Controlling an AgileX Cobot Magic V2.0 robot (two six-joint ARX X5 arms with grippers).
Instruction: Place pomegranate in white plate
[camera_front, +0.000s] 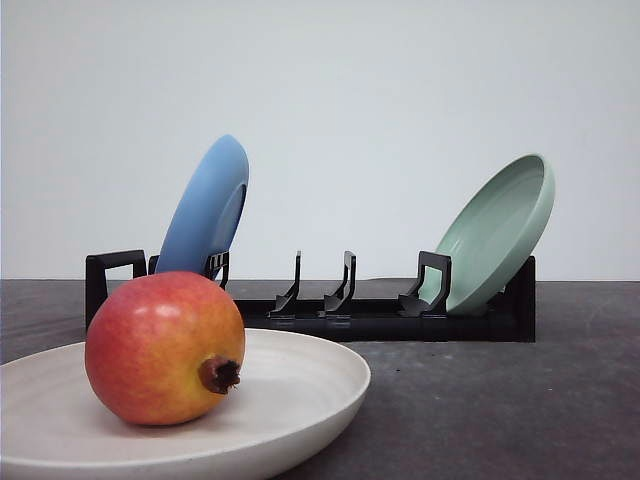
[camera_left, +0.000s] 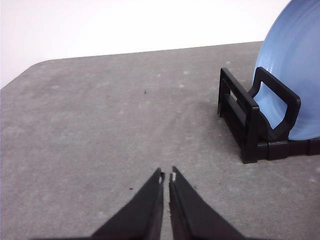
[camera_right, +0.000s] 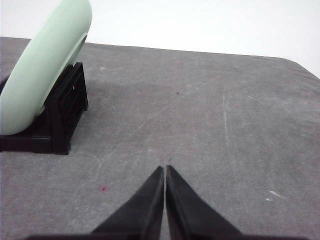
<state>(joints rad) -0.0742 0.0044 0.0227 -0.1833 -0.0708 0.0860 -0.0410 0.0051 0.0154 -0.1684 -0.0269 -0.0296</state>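
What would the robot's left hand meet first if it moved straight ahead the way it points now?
Probably nothing: ahead of the closed left hand lies bare grey table up to its far edge. The black rack with the blue plate stands off to one side.

Left claw closed, tips nearly touching; right claw closed, tips pressed together.

rack – blocks rear | table right of white plate – open
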